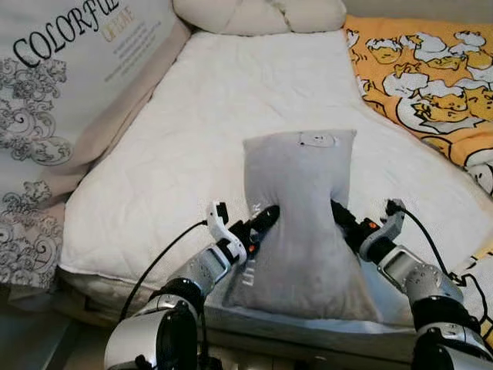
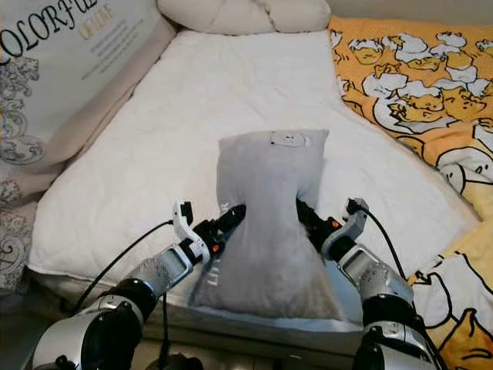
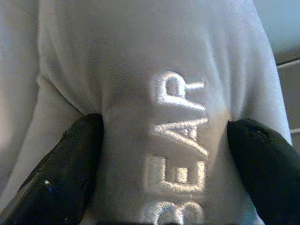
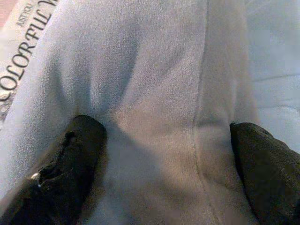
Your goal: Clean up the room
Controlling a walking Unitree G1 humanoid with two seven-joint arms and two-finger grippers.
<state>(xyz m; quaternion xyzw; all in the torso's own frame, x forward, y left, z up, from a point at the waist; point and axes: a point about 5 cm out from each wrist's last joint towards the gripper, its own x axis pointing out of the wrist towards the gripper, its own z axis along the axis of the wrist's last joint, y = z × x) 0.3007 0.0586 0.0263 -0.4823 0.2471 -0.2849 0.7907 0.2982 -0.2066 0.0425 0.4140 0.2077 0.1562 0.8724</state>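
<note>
Both grippers (image 1: 264,217) (image 1: 339,213) squeeze grey pillow (image 1: 300,223), fingertips buried in fabric.

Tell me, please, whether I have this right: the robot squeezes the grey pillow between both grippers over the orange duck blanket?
Not quite. The left gripper and right gripper do squeeze the grey pillow, but over the white mattress, as the left eye view shows; the orange duck blanket lies beside it.

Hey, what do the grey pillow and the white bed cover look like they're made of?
Grey pillow: likely a soft, matte, fleece-like fabric; the wrist views show fine nap, stitched lettering and a seam, and it pinches in where the left pincer and right pincer squeeze it. White bed cover: looks like quilted matte cloth, with faint stitched lines.
</note>
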